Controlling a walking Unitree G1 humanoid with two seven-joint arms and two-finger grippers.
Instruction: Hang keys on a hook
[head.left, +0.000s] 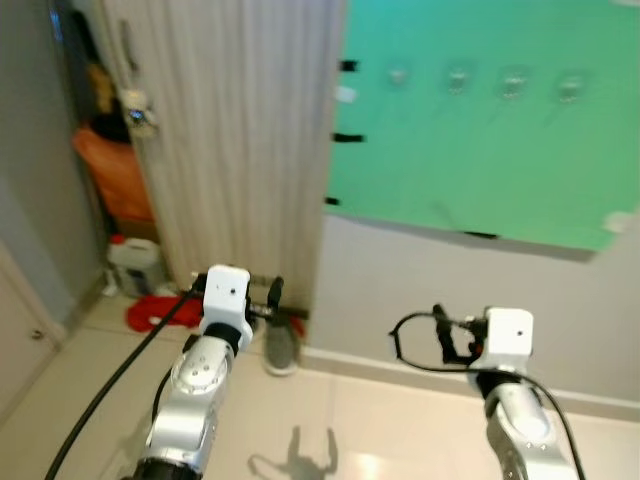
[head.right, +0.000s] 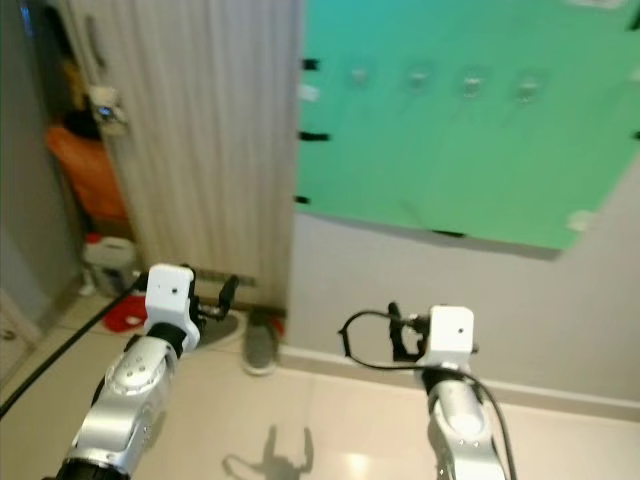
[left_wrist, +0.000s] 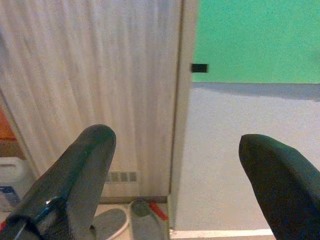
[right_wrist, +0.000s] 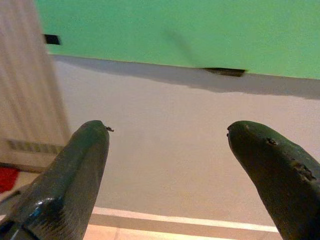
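Facing green board (head.left: 470, 130) with four hooks (head.left: 458, 80) high above both released, empty end effectors; tiled floor (head.left: 370, 420), slatted door (head.left: 240, 130) left.

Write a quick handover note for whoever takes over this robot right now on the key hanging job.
Left hand: open, holds nothing, raised toward the pale door.
Right hand: open, holds nothing, facing the grey wall under the green board.
Hooks: a row of small clear ones high on the green board, nothing visibly hanging on them.
Keys: no keys can be made out.
Done: nothing visible yet.
Left: find keys, grasp them, hang them on a hook.
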